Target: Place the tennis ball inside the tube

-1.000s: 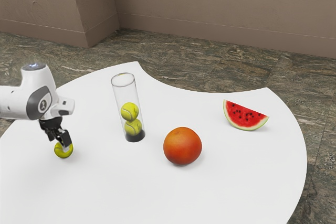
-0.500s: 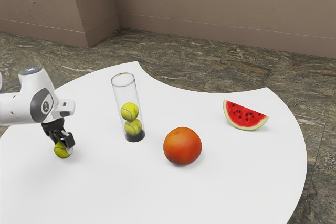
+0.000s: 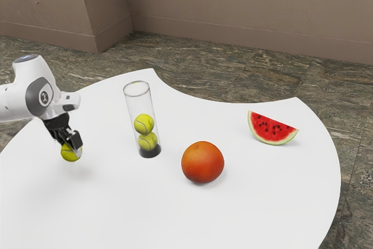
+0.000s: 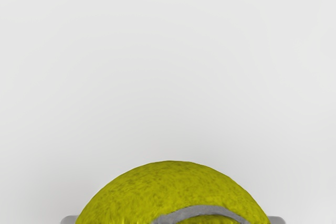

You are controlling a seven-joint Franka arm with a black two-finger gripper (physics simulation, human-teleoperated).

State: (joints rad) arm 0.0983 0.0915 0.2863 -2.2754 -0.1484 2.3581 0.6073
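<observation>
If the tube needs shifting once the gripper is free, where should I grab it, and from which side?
I'd close across the upper wall of the clear tube, coming in from the side, nearly level: it stands upright, its wall is straight and round, and the two balls inside sit low, leaving that stretch empty.

The table (image 3: 256, 202) (white, curved) carries a tube (image 3: 140, 105), round fruit (image 3: 203, 162) and watermelon slice (image 3: 271, 129).

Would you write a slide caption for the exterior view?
The gripper holds a tennis ball above the table; the tube contains two others.
</observation>
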